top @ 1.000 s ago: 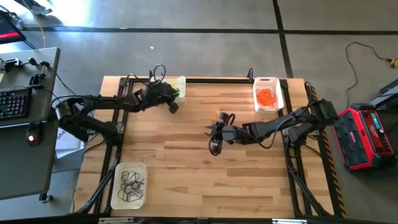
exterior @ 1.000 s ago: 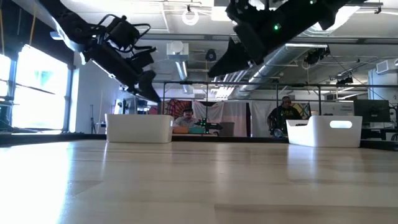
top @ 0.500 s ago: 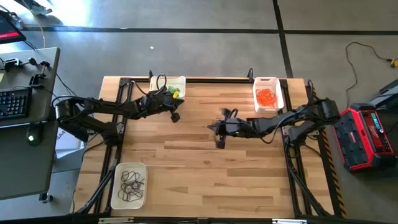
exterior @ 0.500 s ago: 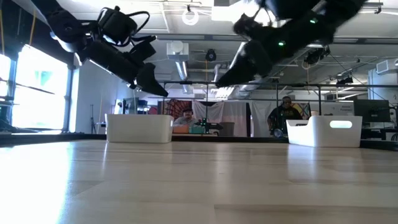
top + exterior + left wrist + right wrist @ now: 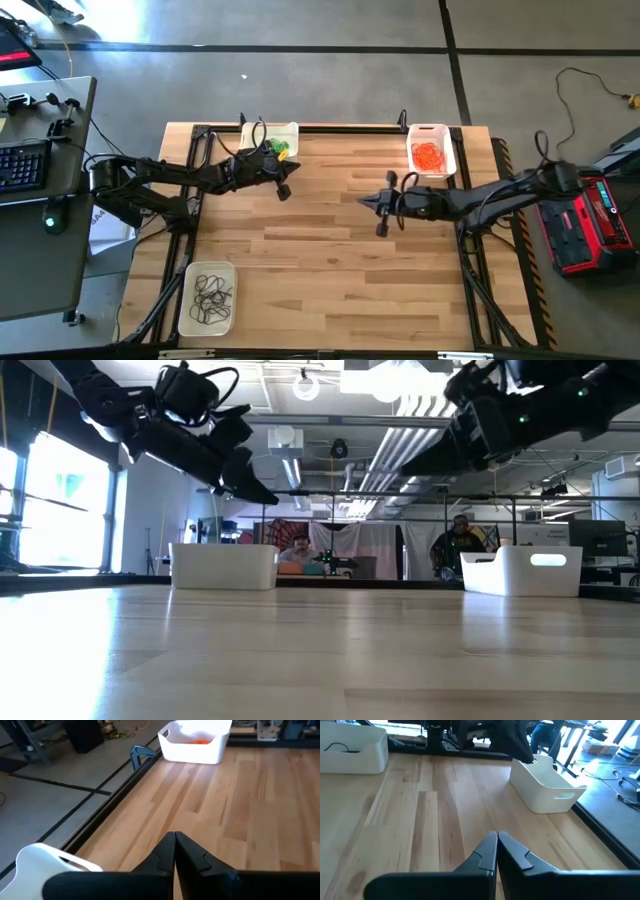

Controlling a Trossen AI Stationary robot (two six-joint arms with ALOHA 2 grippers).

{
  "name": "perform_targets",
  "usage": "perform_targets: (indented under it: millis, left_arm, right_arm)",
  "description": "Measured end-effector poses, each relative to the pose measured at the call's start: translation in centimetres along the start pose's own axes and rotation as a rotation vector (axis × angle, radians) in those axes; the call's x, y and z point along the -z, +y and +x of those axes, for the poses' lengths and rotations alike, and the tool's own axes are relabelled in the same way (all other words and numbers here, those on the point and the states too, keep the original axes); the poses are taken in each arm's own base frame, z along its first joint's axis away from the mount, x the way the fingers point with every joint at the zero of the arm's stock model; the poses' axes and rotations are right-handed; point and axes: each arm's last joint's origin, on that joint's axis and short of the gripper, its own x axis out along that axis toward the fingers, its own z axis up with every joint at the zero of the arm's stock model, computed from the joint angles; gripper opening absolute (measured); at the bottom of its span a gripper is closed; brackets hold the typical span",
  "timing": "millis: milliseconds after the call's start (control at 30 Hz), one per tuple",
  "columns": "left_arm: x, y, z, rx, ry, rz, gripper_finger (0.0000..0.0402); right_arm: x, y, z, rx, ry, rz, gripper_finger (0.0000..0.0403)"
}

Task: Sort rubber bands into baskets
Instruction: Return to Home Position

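The sorting looks finished. In the high view, the green bands [image 5: 282, 149] lie in the upper-left basket [image 5: 291, 128], the orange bands [image 5: 428, 156] in the upper-right basket [image 5: 428, 128], and the dark bands [image 5: 211, 295] in the lower-left basket [image 5: 190, 305]. No loose band shows on the counter [image 5: 330, 280]. What seems left is only for both arms to fold back to rest.

The left tool [image 5: 174, 837] hangs above the counter just right of and below the upper-left basket. Its fingers are pressed together and hold nothing. The right tool [image 5: 497, 836] hangs right of the frame's centre, below and left of the upper-right basket. Its fingers are likewise together and empty. The low view shows both tools raised well clear of the wood.

Around the counter there is a keyboard [image 5: 25, 165] on a desk at the left edge and a red and black case [image 5: 590, 220] on the floor at the right. A person [image 5: 460, 545] is in the room beyond. Bare wood lies between the two tools, and they are well apart, so I judge nothing blocks either arm's way back. Only the upper-left basket's rim is close to the left tool.
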Motion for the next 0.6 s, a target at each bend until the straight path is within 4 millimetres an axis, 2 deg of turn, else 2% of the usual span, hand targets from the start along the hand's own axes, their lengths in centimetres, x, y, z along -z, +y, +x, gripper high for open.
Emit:
perform_targets:
  millis: [600]
  left_arm:
    - [-0.10, -0.32, -0.02, 0.086, -0.015, -0.034, 0.0000]
  right_arm:
    - [-0.06, -0.16, -0.47, 0.001, -0.014, 0.014, 0.0000]
